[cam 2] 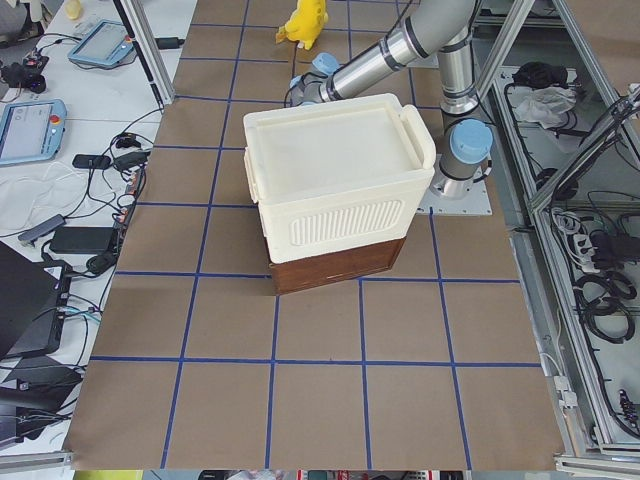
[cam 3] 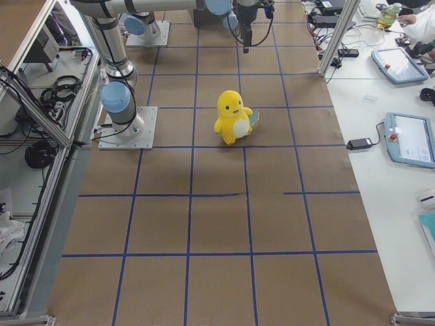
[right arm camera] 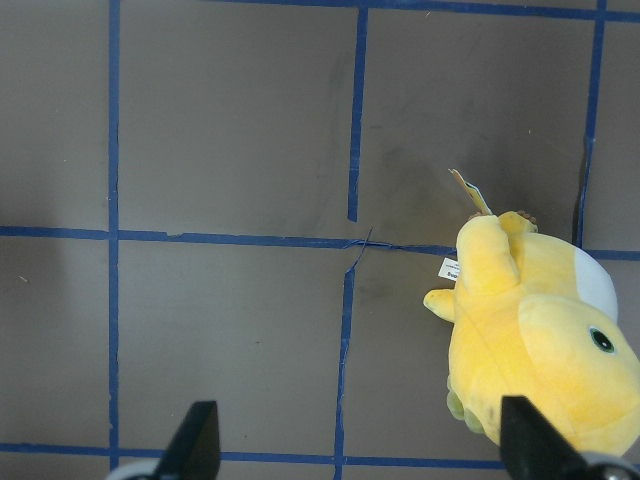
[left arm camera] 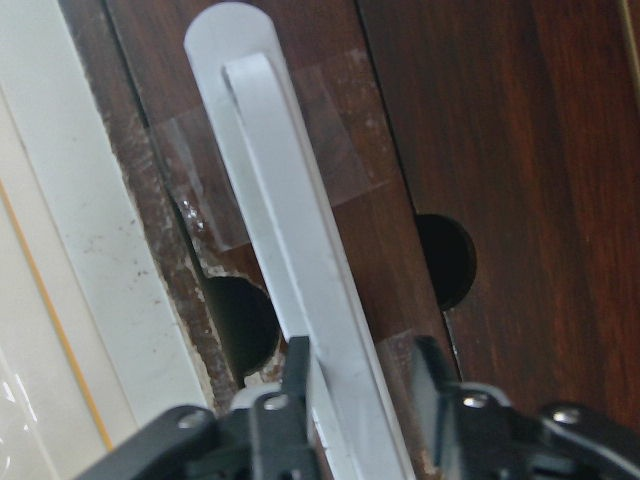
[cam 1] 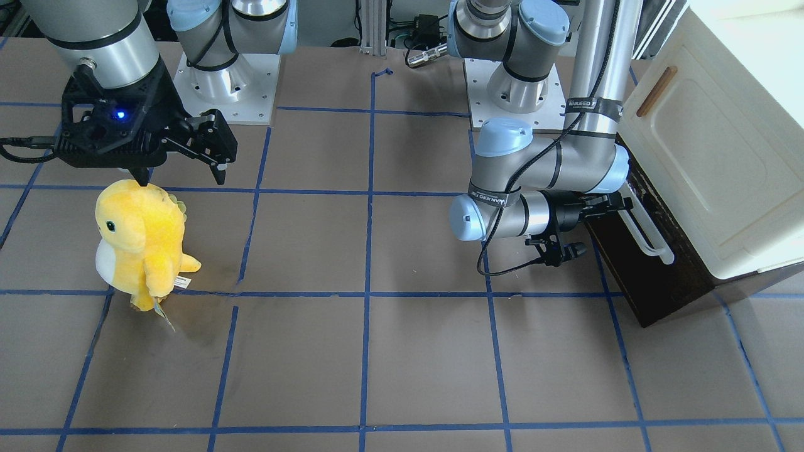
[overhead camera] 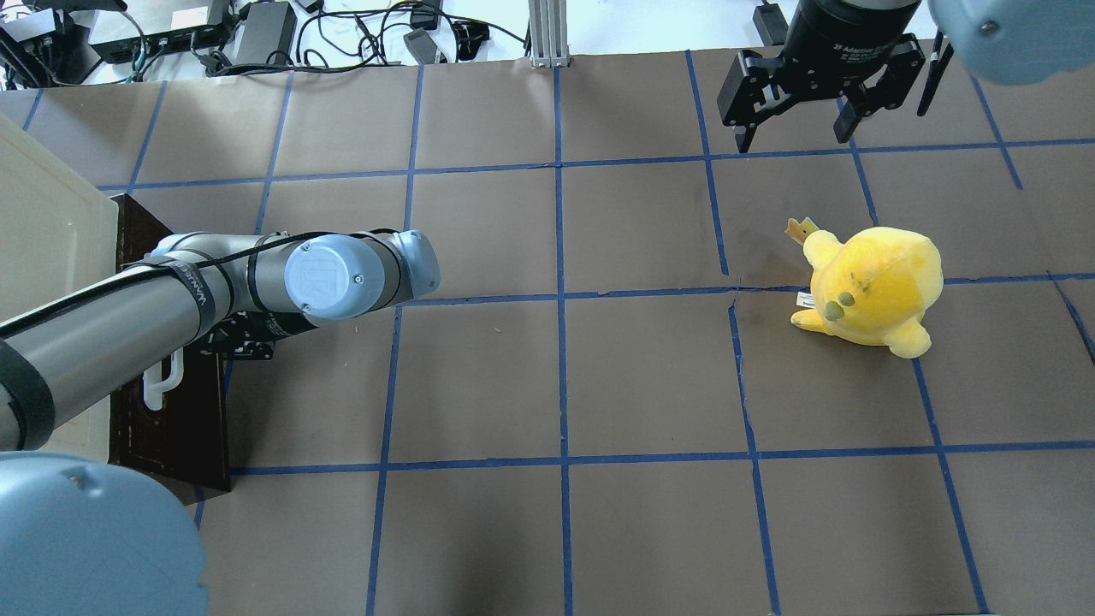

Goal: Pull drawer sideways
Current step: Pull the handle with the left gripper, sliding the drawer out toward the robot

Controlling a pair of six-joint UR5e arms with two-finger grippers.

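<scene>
The drawer (cam 1: 653, 282) has a dark brown front with a long white bar handle (cam 1: 647, 242), and it sits under a cream-white plastic bin. Its pale sides do not show. My left gripper (cam 1: 619, 205) reaches sideways to the handle's upper end. In the left wrist view my left gripper (left arm camera: 360, 390) has its fingers (left arm camera: 295, 385) close on either side of the handle (left arm camera: 280, 220), against the drawer front (left arm camera: 520, 150). My right gripper (overhead camera: 791, 137) is open and empty, held above the table far from the drawer.
A yellow plush toy (cam 1: 141, 238) stands on the brown table under and beside my right gripper, and shows in the right wrist view (right arm camera: 540, 340). The bin's side has a small hand slot (cam 1: 656, 91). Blue tape lines grid the table.
</scene>
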